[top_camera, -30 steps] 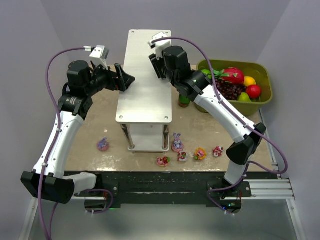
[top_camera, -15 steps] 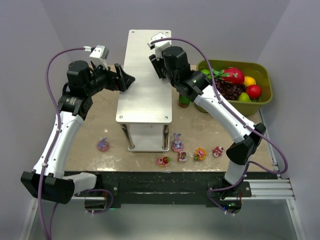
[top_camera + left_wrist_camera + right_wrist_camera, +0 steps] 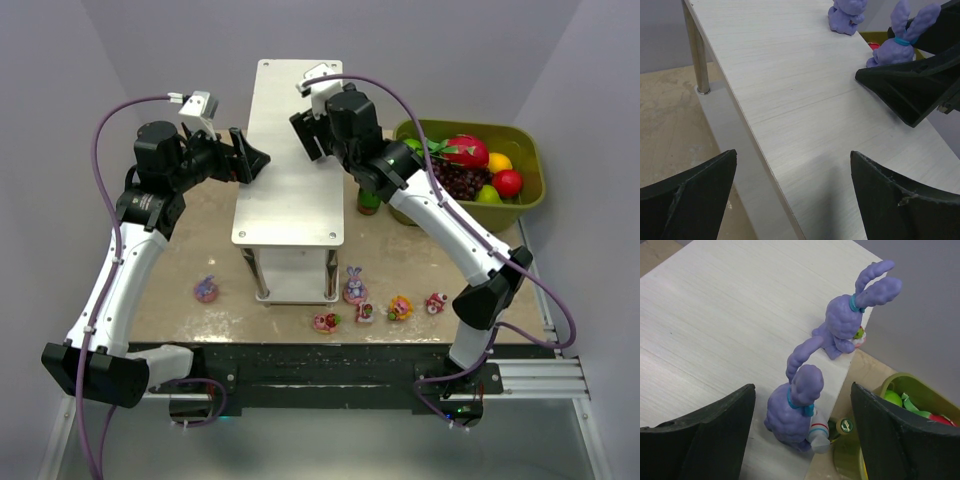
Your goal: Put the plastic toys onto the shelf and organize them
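Bin [image 3: 528, 140] w/ fruit [image 3: 468, 150], 2 bunnies [image 3: 842, 322] on shelf [image 3: 290, 150], L tool [image 3: 792, 155], R tool [image 3: 802, 387] both apart.

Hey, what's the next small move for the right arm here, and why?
Probably raise the right gripper straight up. Its jaws stand open on either side of the nearer bunny, which sits at the edge of the shelf beside a second bunny; sliding sideways might knock it off.

Olive bin [image 3: 520, 135] at 2 o'clock on the tan table [image 3: 190, 260], big red fruit [image 3: 466, 150] at its 12, grapes [image 3: 460, 182] in the middle, red apple [image 3: 508, 183] at 3, pear [image 3: 487, 195] at 5, green bottle [image 3: 369, 205] just beside its 8 o'clock corner
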`<state>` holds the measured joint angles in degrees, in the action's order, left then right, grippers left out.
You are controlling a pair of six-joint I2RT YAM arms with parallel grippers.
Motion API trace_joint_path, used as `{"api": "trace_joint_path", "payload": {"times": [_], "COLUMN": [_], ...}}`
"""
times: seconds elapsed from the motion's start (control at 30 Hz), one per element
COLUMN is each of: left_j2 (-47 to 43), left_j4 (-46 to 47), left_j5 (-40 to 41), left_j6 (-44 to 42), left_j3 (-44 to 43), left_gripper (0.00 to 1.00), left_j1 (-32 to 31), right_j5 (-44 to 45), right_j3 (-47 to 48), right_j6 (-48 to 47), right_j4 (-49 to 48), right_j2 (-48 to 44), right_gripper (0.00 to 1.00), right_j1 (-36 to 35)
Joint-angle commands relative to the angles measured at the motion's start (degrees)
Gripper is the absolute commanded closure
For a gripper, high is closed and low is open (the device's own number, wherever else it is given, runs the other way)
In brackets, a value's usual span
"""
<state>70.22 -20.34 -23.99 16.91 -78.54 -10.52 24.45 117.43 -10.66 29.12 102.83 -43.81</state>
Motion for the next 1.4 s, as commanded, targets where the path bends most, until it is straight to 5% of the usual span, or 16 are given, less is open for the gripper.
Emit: {"api": "trace_joint_path", "payload": {"times": [0.0, 0.3, 0.7, 0.87, 1.03, 1.37], "left_j2": [-1.0, -1.7, -3.0, -3.2, -3.2, -1.9], "left_j4": [0.9, 0.6, 0.5, -0.1, 0.6, 4.1], "left_j5": [-0.4, 0.3, 1.8, 3.4, 3.7, 1.4], "left_j6": [-0.5, -0.5, -0.3, 0.2, 1.5, 3.2], "left_j3": [-0.6, -0.9, -1.6, -1.4, -1.0, -0.9], "left_gripper": [0.01, 0.01, 0.00, 0.00, 0.00, 0.00], "left_j1": [0.3, 0.3, 0.3, 0.3, 0.3, 0.3], "right_j5": [1.0, -2.4, -3.8, 0.4, 8.9, -5.7], "right_j3": [4.1, 5.1, -0.6, -5.3, -10.5, -37.0], "right_j6": [0.1, 0.0, 3.8, 10.2, 24.2, 40.6], "right_j4": [-0.6, -0.1, 0.8, 4.0, 17.6, 22.7], "right_j2": [-0.7, -3.9, -13.9, -21.7, -24.7, -32.9], "right_gripper": [0.16, 0.01, 0.01, 0.02, 0.04, 0.12], "right_j1": [0.1, 0.1, 0.1, 0.2, 0.3, 0.9]}}
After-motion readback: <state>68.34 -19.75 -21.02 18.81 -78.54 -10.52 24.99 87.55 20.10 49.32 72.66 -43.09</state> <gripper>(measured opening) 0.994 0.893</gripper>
